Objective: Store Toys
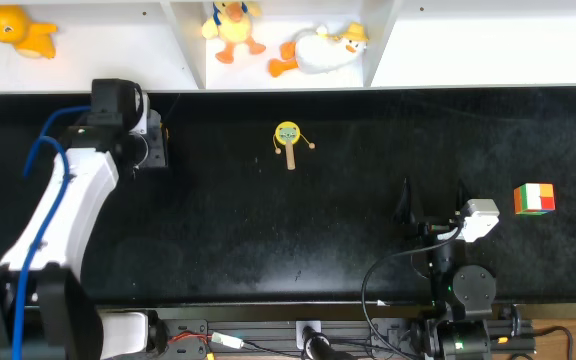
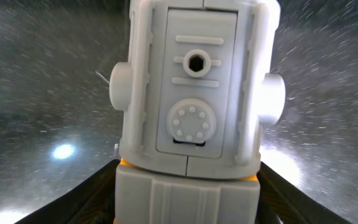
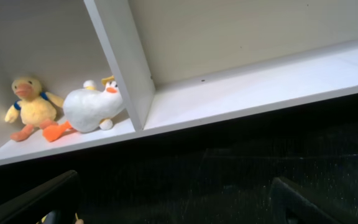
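The left fingers [image 2: 86, 202] are closed on the base of a white toy [image 2: 191, 93], one finger against each side. The toy is held above the black tabletop [image 1: 268, 230], at its left end near the shelf [image 1: 468, 60].

The right fingers [image 3: 42, 199] are spread wide with nothing between them. They sit high over the right part of the tabletop and face the shelf.

On the tabletop we see a rattle [image 1: 288, 140] near the middle and a cube [image 1: 534, 198] at the right, well apart.

In the shelf, the left compartment holds a yellow duck [image 1: 23, 30]. The middle compartment holds a plush duck [image 1: 233, 28] and a white goose [image 1: 318, 50], side by side.
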